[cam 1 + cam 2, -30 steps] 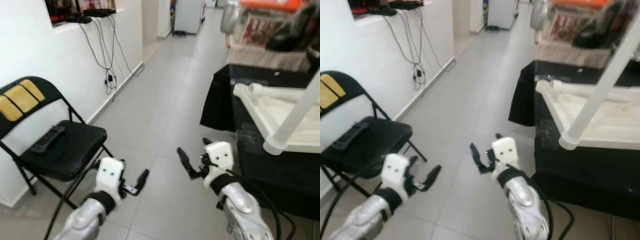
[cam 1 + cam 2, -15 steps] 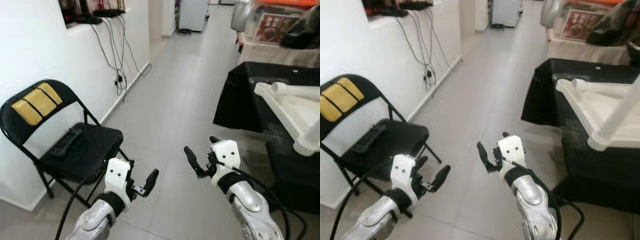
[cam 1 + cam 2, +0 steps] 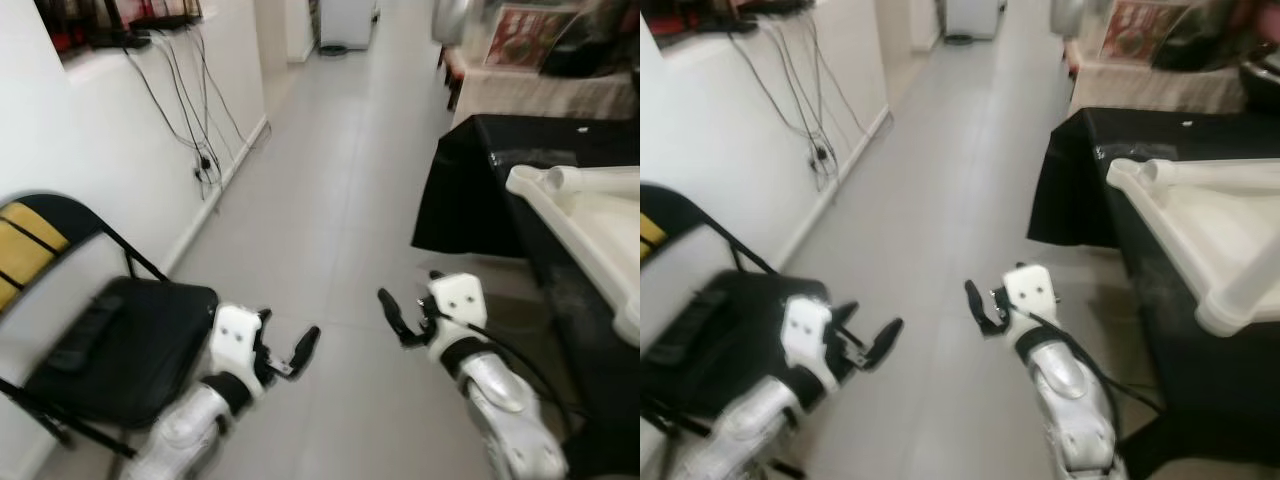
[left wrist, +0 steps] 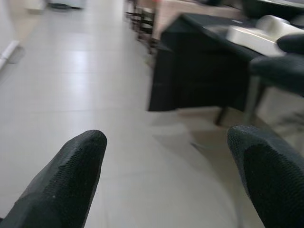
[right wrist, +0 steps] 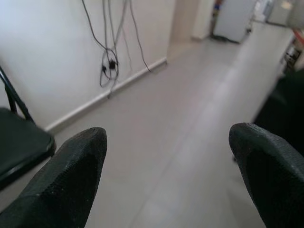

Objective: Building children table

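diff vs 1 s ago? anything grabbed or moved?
Nothing grabbed or released. The whole view shifted and both grippers travelled along as the robot moved. The left gripper and right gripper stay open and empty over the floor; the folding chair and white children's table haven't moved.

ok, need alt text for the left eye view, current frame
Two silver robot arms reach out over a grey tiled floor, the left pincer and right pincer both open and empty. A black folding chair with a dark remote-like object on its seat stands on the left by a white wall; a white children's table lies upturned on a black-draped table at right.
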Available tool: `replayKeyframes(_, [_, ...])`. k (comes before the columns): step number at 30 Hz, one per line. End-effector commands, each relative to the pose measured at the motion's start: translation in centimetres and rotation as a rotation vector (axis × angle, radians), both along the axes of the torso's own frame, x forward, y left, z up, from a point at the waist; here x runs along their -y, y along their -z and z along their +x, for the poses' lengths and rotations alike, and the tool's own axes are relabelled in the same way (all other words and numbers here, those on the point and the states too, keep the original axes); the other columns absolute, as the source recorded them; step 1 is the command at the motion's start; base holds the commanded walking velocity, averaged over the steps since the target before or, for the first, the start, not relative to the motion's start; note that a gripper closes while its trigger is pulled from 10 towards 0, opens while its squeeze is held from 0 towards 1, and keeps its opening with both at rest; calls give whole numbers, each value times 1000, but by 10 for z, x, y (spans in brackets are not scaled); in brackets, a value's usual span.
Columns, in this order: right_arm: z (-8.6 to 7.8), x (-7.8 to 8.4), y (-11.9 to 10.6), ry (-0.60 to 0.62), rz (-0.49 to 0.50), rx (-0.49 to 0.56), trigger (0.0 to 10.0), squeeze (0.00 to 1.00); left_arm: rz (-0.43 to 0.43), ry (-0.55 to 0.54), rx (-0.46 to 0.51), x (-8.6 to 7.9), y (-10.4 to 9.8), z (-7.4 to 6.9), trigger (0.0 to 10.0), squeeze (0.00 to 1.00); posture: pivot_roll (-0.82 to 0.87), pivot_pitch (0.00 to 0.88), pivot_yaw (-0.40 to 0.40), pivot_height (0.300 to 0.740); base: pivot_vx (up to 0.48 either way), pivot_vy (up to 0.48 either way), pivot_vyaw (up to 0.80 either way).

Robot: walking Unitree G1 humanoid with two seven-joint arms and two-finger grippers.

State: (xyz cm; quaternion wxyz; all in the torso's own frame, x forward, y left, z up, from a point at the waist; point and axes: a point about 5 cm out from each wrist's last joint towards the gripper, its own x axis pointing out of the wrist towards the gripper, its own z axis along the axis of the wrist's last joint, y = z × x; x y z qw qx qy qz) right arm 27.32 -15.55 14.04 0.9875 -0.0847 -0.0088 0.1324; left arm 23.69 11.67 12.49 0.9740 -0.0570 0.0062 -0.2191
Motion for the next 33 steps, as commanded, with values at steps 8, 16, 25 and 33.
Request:
replayKeyframes(8, [0, -3, 0, -3, 22, 4, 10000, 0, 25, -60, 2, -17, -1, 5, 10000, 0, 61, 76, -48, 740, 480, 0, 0])
replayKeyframes(16, [2, -4, -1, -16, 28, -1, 10000, 0, 24, -73, 11, -21, -4, 7, 10000, 0, 60, 78, -42, 740, 477, 0, -500])
replayKeyframes(25, [9, -10, -18, -74, 65, 62, 10000, 0, 34, -92, 53, -31, -16, 14, 10000, 0, 63, 77, -39, 740, 445, 0, -800])
replayKeyframes(33, [5, -24, -35, -191, 98, 119, 10000, 0, 35, -128, 69, -39, -25, 20, 10000, 0, 62, 79, -34, 740, 363, 0, -223])
